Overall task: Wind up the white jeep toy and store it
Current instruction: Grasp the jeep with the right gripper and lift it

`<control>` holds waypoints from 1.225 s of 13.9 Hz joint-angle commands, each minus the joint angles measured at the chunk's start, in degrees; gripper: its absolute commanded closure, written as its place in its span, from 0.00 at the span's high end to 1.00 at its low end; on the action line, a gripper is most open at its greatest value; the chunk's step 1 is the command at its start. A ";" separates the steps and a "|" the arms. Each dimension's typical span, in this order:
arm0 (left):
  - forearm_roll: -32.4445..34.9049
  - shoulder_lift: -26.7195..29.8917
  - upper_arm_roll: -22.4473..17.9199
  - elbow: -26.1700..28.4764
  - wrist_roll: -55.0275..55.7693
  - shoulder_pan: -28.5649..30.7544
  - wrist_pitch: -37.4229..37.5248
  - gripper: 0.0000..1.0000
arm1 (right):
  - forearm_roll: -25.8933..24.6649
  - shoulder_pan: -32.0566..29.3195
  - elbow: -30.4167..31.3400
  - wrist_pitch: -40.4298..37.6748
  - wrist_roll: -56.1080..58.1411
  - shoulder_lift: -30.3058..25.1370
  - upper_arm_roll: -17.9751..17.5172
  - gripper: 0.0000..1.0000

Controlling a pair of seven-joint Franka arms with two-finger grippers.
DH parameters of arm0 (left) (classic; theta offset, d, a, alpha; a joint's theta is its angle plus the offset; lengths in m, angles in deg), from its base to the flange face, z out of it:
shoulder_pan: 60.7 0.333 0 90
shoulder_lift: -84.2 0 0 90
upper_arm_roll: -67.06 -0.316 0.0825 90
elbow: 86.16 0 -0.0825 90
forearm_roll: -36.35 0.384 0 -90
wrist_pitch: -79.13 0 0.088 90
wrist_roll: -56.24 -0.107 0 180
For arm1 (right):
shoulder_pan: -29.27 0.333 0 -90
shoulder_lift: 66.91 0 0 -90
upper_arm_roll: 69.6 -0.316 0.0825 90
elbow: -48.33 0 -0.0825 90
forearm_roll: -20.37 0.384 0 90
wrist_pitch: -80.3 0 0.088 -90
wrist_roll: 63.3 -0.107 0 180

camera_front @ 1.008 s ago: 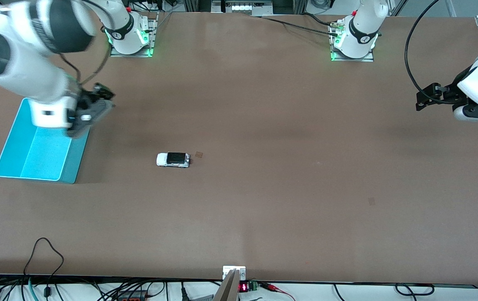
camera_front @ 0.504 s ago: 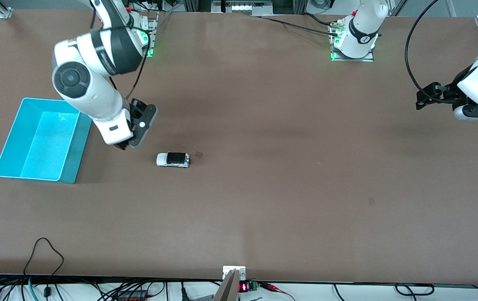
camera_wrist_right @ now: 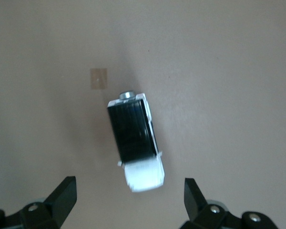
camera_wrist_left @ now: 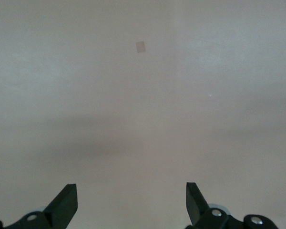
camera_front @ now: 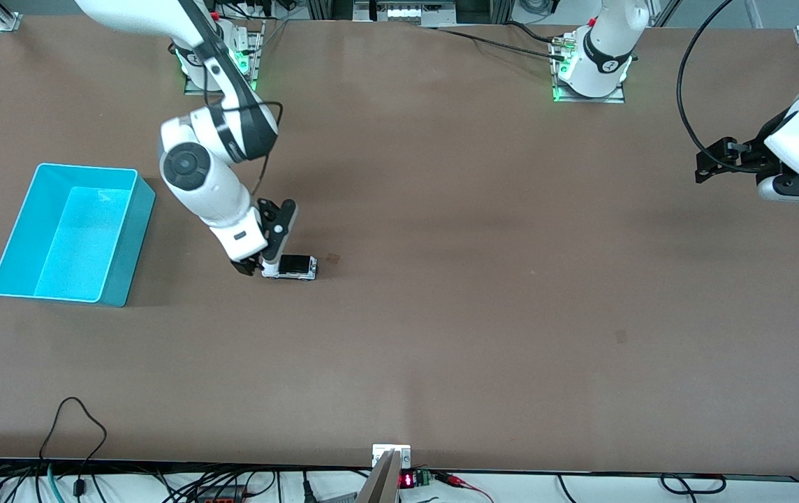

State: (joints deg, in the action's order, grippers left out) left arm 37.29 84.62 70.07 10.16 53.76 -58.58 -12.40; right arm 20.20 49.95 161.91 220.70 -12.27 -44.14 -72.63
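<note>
— Where is the white jeep toy [camera_front: 290,266]?

— On the brown table [camera_front: 483,293], upright on its wheels, well apart from the cyan bin [camera_front: 14,242] toward the right arm's end.

— And the right gripper [camera_front: 257,267]?

— Low over the jeep's hood end, fingers spread wide, gripping nothing; whether a fingertip touches the toy is hard to tell.

— The left gripper [camera_wrist_left: 131,206]?

— Waiting over bare table at its own end, fingers apart and empty.

Right arm bent down in the left-center of the front view, right claw [camera_front: 258,267] low with fingers spread wide. Left arm parked at the right edge, left claw [camera_front: 703,168] open too.
</note>
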 commanded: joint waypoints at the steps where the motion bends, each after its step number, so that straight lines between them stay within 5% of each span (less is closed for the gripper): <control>1: -0.24 0.46 0.06 -0.61 0.02 0.16 1.18 1.00 | 0.26 0.94 0.33 5.13 1.36 3.14 0.31 1.00; 8: -0.24 0.46 -0.12 -0.70 -0.06 0.16 1.97 1.00 | 0.17 0.50 2.52 16.14 3.91 8.17 0.39 1.00; 9: -0.24 0.46 -0.12 -0.70 0.02 0.16 2.32 1.00 | 0.09 0.59 2.52 16.05 4.26 7.90 0.39 0.88; 10: -0.24 0.46 -0.12 -0.70 0.02 0.25 2.50 1.00 | 0.09 0.50 2.52 15.88 5.82 7.73 0.39 0.50; 11: -0.24 0.46 -0.20 -0.70 0.02 0.25 2.50 1.00 | 0.09 0.50 2.52 15.79 6.19 7.38 0.39 0.21; 12: -0.24 0.46 -0.38 -0.70 0.02 0.25 2.50 1.00 | 0.09 0.50 2.52 15.79 6.02 7.11 0.39 0.06; 17: -0.24 0.46 -0.38 -0.70 0.02 0.25 2.50 1.00 | 0.35 -1.95 0.25 5.45 5.40 0.80 0.92 0.00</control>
State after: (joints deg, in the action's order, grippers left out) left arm 37.29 84.62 69.74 10.12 53.76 -58.52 -10.97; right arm 20.18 49.40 162.74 232.03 -7.67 -38.78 -71.74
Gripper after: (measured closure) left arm 0.000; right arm 0.489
